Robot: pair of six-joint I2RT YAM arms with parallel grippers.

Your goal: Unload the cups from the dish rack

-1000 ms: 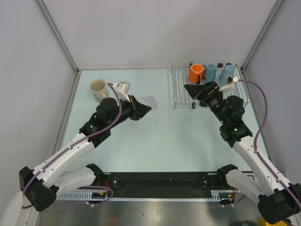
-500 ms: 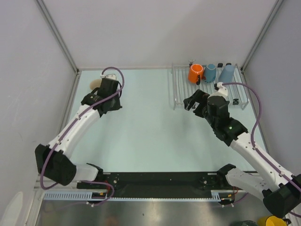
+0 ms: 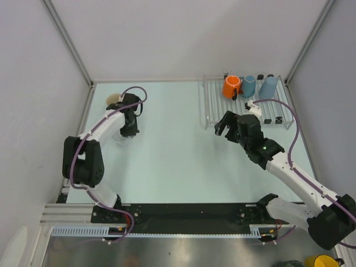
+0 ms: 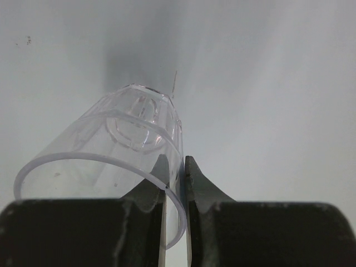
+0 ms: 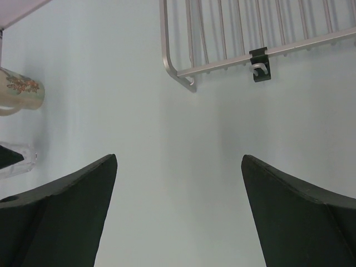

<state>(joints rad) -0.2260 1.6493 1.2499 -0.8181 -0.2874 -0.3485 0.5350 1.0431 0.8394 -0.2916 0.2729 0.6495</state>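
Pinching clear cup (image 4: 105, 147) by rim wall, left gripper (image 4: 175, 165) nearly closed on it. I judge it light, thin, slick: squeeze gently. Right gripper (image 5: 179, 161) spread wide, empty.

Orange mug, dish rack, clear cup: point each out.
orange mug (image 3: 230, 89), top external view, outer wall
dish rack (image 3: 213, 108), top external view, bare left rods
clear cup (image 4: 105, 147), left wrist view, side wall

both arms wear white shells with black joints, the left arm (image 3: 97, 127) and the right arm (image 3: 295, 178) alike. a thin purple cable (image 3: 136, 89) loops out along each one. the black bases (image 3: 278, 207) stand on a black rail (image 3: 189, 214). the fingers (image 5: 61, 214) are plain matte black wedges.
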